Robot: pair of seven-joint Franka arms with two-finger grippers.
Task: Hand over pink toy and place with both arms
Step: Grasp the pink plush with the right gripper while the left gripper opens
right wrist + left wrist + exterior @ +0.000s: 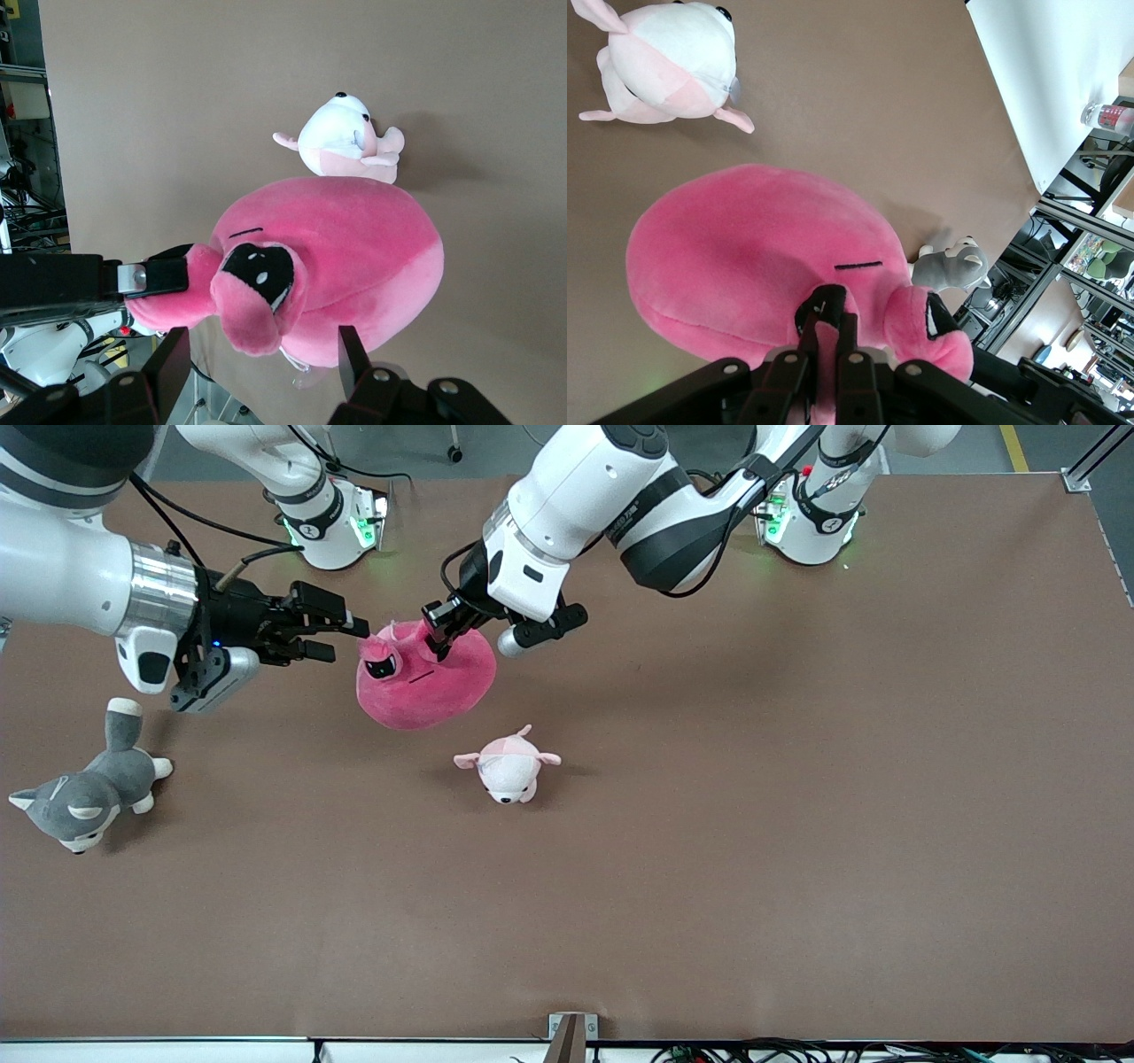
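The pink toy (425, 677) hangs over the table, held up by a fold at its top. My left gripper (438, 636), reaching in from its base, is shut on that fold; the left wrist view shows its fingers (830, 312) pinching a pink flap of the toy (753, 257). My right gripper (345, 640) is open right beside the toy's eye and ear, on the side toward the right arm's end. In the right wrist view its gripper (263, 347) stands wide apart, with the toy (354, 257) just ahead of it and not gripped.
A small pale pink-and-white plush (508, 766) lies on the table nearer the front camera than the toy; it also shows in the wrist views (664, 62) (345, 142). A grey-and-white husky plush (84, 793) lies at the right arm's end.
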